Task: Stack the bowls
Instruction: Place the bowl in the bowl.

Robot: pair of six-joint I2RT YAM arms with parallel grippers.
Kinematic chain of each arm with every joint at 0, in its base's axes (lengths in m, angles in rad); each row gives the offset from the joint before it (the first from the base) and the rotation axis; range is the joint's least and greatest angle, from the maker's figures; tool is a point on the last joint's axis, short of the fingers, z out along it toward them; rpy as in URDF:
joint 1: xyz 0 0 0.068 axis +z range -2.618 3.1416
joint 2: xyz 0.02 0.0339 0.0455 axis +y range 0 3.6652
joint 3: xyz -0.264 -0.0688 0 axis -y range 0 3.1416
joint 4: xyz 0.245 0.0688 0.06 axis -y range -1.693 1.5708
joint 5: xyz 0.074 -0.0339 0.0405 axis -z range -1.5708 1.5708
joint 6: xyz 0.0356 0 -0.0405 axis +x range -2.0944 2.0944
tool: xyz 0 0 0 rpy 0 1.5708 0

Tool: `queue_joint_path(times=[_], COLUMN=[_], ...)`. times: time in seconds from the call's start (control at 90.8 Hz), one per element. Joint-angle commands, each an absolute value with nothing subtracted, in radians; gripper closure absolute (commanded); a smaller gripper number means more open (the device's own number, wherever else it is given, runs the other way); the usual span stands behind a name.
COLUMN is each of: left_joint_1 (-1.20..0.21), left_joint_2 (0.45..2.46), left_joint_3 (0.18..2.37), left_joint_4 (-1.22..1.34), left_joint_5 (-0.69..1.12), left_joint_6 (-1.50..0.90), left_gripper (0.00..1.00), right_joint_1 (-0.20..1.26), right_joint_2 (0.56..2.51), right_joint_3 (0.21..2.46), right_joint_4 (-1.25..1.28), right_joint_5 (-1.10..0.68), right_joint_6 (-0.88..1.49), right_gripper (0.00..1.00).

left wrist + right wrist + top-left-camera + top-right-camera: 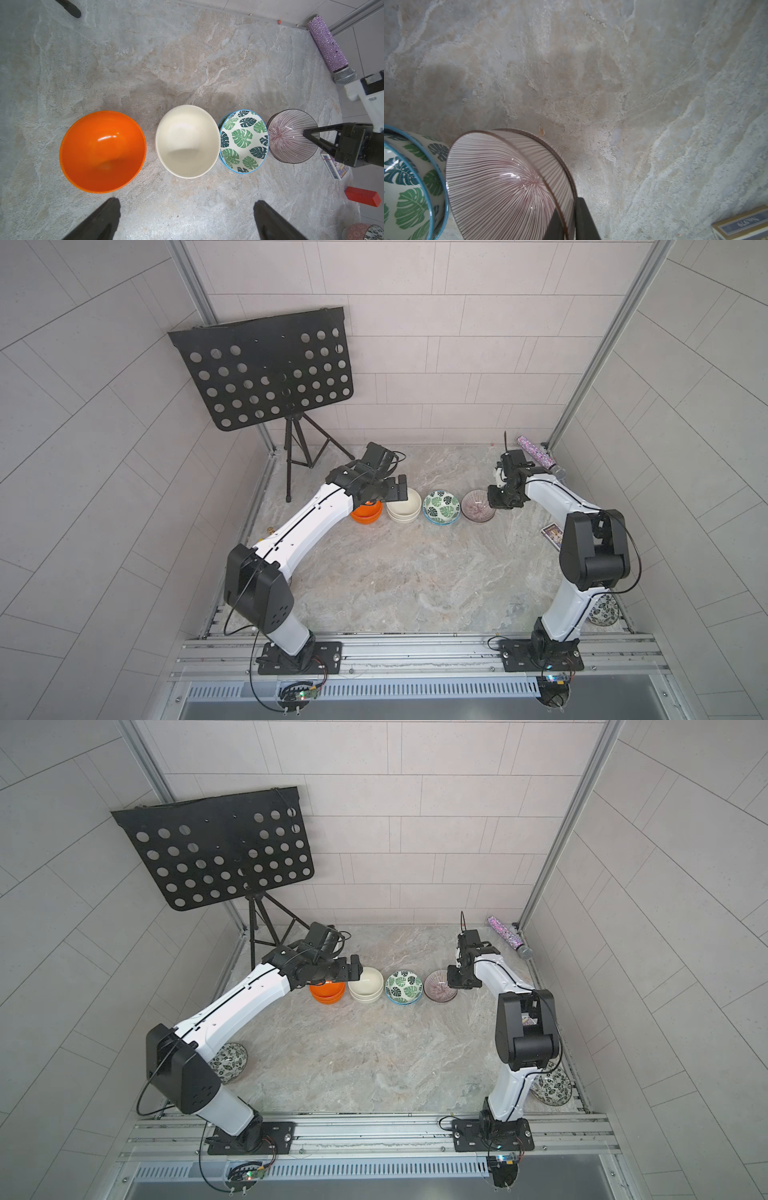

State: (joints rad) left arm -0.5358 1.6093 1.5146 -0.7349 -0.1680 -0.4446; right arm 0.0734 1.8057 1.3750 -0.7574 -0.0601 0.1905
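Dark leaf print on white marks the two bowls nearest the front edge of the counter point(395, 580). One dark leaf-patterned bowl point(602, 612) sits at the front right corner, half hidden by the right arm. Its twin point(230, 1063) lies by the left edge behind the left arm's elbow. The pair is well apart and not yet stacked, with bare counter between.

Farther in, four nested pairs stand in a row across the middle: orange bowls point(102, 151), cream bowls point(187, 141), green-leaf bowls point(243, 141) and the purple striped bowl point(500, 187) on its mate, the last two pairs nearly touching.

The left end effector point(186, 201) hangs spread wide and empty above the orange and cream pairs. The right end effector point(568, 204) is nearly closed, pinching the tilted upper purple bowl's wall, one finger inside and one outside.

The next move likely turns on the purple pair. Each dark bowl lies back toward the front edge from its own arm's end effector, and being round has no long axis. The right one crowds the corner; the centre offers room.

Beyond the row lie a card box point(335, 166), a red block point(362, 196), a glittery microphone point(328, 44) and a music stand point(266, 373).
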Motion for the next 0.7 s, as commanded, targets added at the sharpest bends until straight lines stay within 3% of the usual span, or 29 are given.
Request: queue_joint_path(times=[0.0, 0.33, 0.693], left_joint_1=[-0.527, -0.525, -0.525], left_joint_2=[1.590, 1.590, 1.596], left_joint_3=[1.509, 1.506, 1.506], left_joint_4=[-0.758, -0.759, -0.762], left_joint_5=[-0.161, -0.152, -0.147], left_joint_6=[-0.436, -0.439, -0.442], left_gripper=[0.00, 0.00, 0.00], right_joint_1=[0.083, 0.079, 0.060], right_joint_2=[1.812, 1.767, 1.794], right_joint_3=[1.411, 1.408, 1.401], right_joint_4=[-0.765, -0.780, -0.751], right_joint_5=[-0.046, -0.011, -0.064], right_joint_6=[0.186, 0.177, 0.181], right_gripper=[0.84, 0.74, 0.83])
